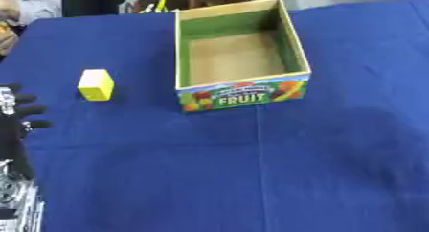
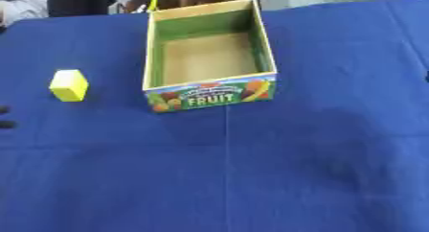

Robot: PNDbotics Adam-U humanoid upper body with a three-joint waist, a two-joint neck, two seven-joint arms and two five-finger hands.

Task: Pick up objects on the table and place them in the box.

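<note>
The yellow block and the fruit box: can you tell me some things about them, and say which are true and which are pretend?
1. The yellow block lies inside the fruit box. False: it sits on the blue cloth, left of the box.
2. The box is empty. True.
3. The box front says FRUIT. True.
4. The left hand is holding the block. False: it is open at the left edge, apart from the block.
5. The cloth is red. False: it is blue.

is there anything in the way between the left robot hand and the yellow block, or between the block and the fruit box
Nothing visible. Only bare blue cloth lies between the left robot hand and the yellow block, and again between the block and the fruit box. The box is open on top, with nothing visible inside.
</note>
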